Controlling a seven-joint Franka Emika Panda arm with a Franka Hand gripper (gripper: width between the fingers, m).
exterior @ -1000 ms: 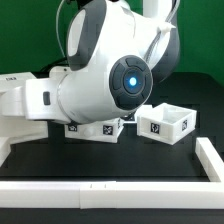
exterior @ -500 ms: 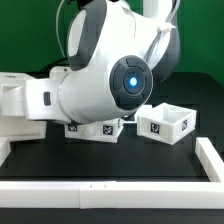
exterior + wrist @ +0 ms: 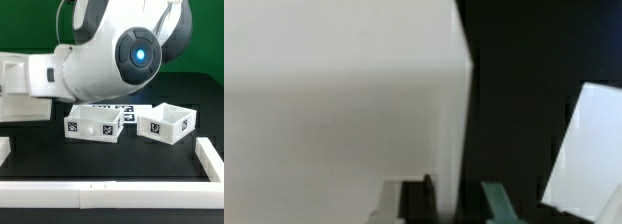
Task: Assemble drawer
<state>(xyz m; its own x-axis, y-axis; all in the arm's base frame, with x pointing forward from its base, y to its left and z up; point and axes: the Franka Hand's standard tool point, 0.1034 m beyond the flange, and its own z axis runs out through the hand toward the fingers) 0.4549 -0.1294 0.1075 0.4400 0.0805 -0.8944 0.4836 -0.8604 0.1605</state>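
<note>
The large white drawer case (image 3: 22,88) is at the exterior view's left, partly behind the arm and raised off the table. In the wrist view its white wall (image 3: 340,110) fills most of the picture. My gripper (image 3: 455,205) straddles that wall's edge with a dark finger (image 3: 416,200) on one side and a greenish one on the other, shut on it. The arm hides the gripper in the exterior view. Two small white trays with square tags stand on the black table, one in the middle (image 3: 95,122) and one to the right (image 3: 166,122).
The marker board (image 3: 122,105) lies flat just behind the trays. Long low white border rails run along the front (image 3: 110,194) and the exterior view's right (image 3: 211,160). A white part (image 3: 589,140) shows beyond the case in the wrist view.
The arm has risen and shifted slightly to the exterior view's right. The case at the left has risen with it. The middle tray now shows in full.
</note>
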